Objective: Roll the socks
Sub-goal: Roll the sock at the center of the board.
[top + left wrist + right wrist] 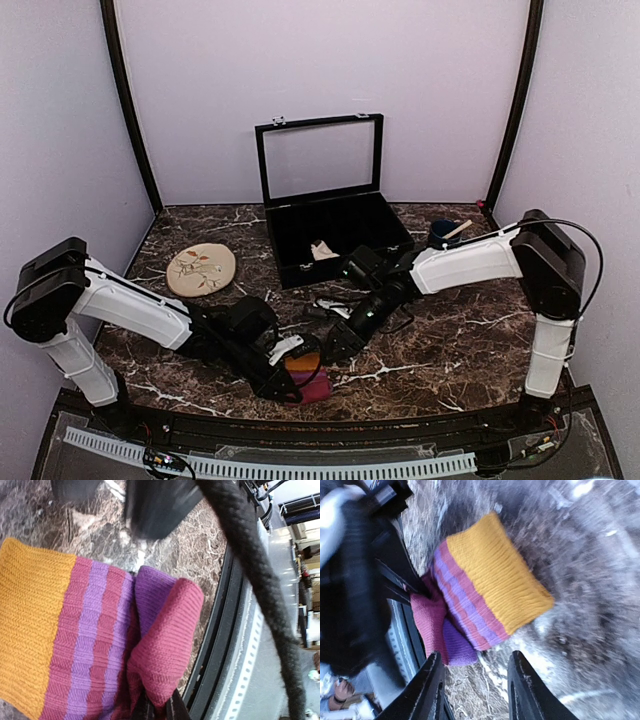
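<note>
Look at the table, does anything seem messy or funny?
Only the striped sock. It lies crumpled by the table's near edge, its pink end doubled over the stripes and pinched in the left claw, not a neat roll yet. The right claw hangs open near it. Nothing looks spilled or broken.

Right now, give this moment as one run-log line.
left gripper: shut on striped sock | right gripper: open, holds nothing | sock: partly folded

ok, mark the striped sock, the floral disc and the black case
striped sock [500, 575], right wrist view, on the orange cuff.
floral disc [201, 269], top external view, centre of its face.
black case [340, 225], top external view, bare interior floor.
</note>
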### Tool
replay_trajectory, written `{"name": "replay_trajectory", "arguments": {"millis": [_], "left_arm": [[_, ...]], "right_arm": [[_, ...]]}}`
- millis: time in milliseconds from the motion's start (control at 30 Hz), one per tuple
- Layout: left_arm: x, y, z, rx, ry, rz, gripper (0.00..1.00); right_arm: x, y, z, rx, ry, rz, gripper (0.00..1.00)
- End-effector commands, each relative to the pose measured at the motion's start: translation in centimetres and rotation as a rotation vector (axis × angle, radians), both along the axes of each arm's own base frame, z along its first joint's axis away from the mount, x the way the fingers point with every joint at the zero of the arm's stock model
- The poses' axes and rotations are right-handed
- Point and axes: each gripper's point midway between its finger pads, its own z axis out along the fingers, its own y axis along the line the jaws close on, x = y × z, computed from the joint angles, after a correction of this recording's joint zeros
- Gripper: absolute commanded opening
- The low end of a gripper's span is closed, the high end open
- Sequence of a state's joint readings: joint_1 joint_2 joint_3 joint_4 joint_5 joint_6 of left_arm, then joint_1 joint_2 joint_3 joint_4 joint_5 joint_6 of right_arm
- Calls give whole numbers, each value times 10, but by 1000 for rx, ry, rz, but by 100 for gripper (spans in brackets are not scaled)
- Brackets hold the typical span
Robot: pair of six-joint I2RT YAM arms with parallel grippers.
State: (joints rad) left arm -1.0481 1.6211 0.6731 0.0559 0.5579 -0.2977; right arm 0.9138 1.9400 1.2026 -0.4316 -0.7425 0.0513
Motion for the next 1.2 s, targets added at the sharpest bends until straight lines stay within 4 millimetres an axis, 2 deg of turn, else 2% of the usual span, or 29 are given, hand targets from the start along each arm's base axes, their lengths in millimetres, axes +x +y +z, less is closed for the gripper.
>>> {"name": "replay_trajectory", "arguments": {"millis": [0,267,500,567,633,733,867,1000,1067,1167], "left_arm": [[-7,0,4,-19,134,4,0],[-4,0,15,-63,270,20,0],[-1,-3,23,-78,387,2,0],[-1,-4,23,-76,416,-11,0],[-2,-5,21,-69,450,-21,0],[-4,-5,19,-68,481,-33,0],[-7,-4,16,-69,520,-40,0],[-9,-2,12,-68,546,-41,0],[-8,-2,12,-75,552,-42,0],[-7,-2,11,-79,564,-40,0]], "right_arm": [[22,-2,11,33,-135,-90,40],[23,-18,19,73,-285,-120,41],[-4,-19,22,72,-504,-45,42],[-16,-18,18,57,-550,-7,44],[-26,-14,28,78,-605,23,45],[-38,-10,30,73,-669,69,48],[-47,-6,30,51,-735,132,53],[-54,-1,29,40,-767,192,54],[-59,0,20,18,-767,228,54],[-65,3,16,15,-779,266,54]]}}
